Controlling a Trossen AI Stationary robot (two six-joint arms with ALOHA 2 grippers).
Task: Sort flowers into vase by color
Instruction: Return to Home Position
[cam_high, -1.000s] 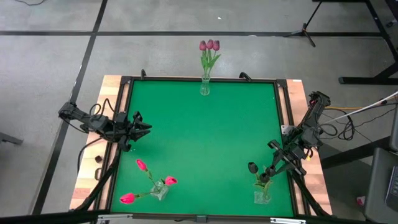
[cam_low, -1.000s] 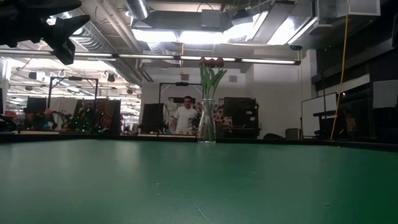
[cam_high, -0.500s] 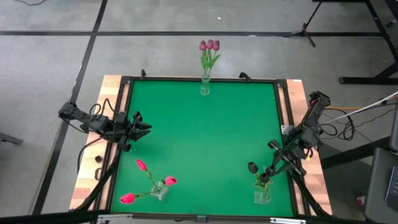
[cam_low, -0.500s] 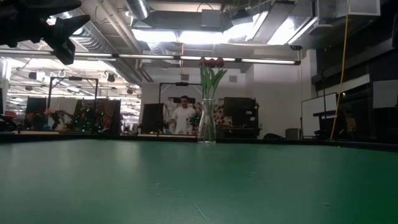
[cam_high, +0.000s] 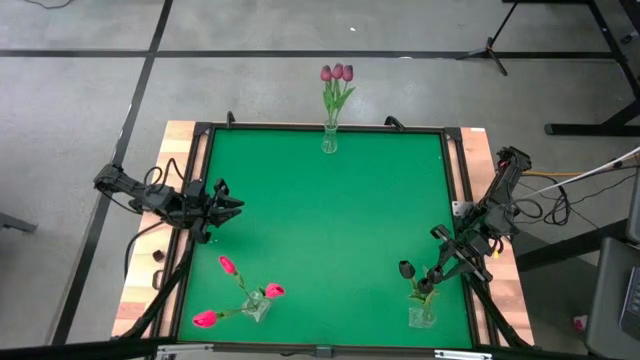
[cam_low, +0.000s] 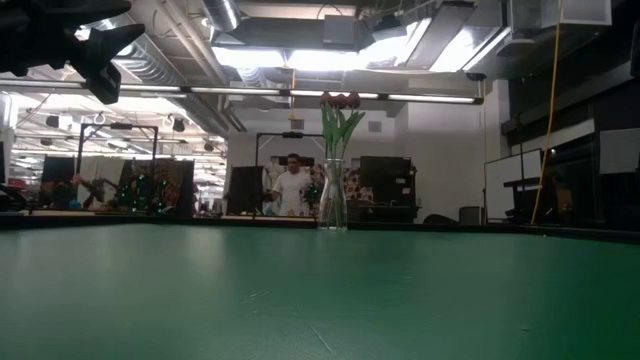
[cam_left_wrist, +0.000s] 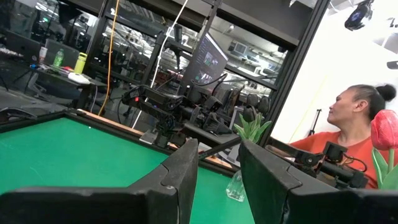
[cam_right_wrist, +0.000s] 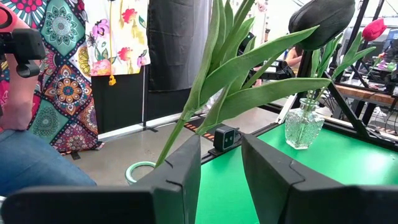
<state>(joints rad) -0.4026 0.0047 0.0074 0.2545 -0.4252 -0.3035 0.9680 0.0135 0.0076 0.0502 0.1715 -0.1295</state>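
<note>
Lower right of the frame: the right claw (cam_high: 436, 274), open and empty, sits beside the black tulips (cam_high: 406, 269) in their vase (cam_high: 422, 318); retreating could snag leaves, toppling it. The left claw (cam_high: 230, 204) waits open, left edge.

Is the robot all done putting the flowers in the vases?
Nearly. Sorting looks done: mauve tulips stand in the far vase, pink tulips in the near-left vase, black tulips in the near-right vase; none lies loose on the green mat. Nothing is in hand: left gripper and right gripper are open, empty. What's left: the right gripper, close to the black tulips, probably just backs away.
</note>
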